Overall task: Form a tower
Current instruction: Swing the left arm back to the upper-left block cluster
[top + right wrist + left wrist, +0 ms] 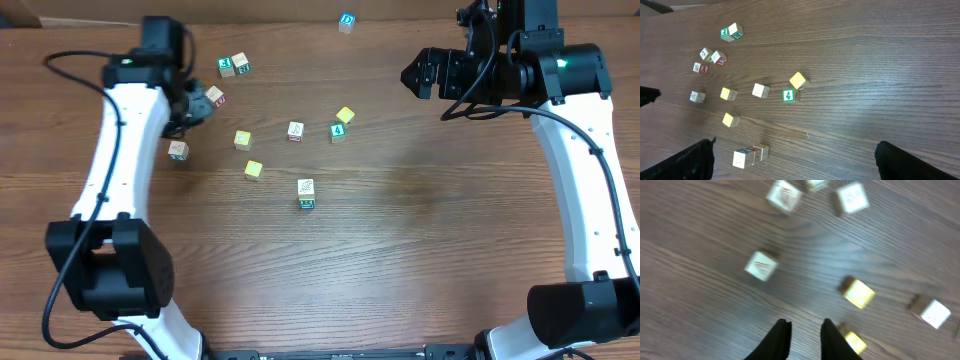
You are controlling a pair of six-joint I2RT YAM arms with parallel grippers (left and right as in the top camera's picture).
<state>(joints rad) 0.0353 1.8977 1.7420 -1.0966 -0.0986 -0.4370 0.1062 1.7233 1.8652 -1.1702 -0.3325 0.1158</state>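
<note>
The tower (pixel 306 192) stands near the table's middle, a narrow stack with a white pictured cube on top and a teal one showing below. The right wrist view has the tower (pixel 749 155) at its lower left. My left gripper (pixel 199 106) hovers over the cubes at the back left, far from the stack. In its wrist view the left gripper (pixel 805 326) has a narrow gap between its fingers, with only bare table showing there. My right gripper (pixel 411 76) hangs wide open at the back right. The right gripper (pixel 792 150) holds nothing.
Loose cubes lie scattered across the back left half: yellow cubes (pixel 254 170) (pixel 242 140) (pixel 345 116), a green "4" cube (pixel 338 131), a white cube (pixel 295 131), two green-lettered cubes (pixel 233 66) and a blue cube (pixel 346 21). A yellow cube (pixel 855 341) shows just beside my left gripper's right finger.
</note>
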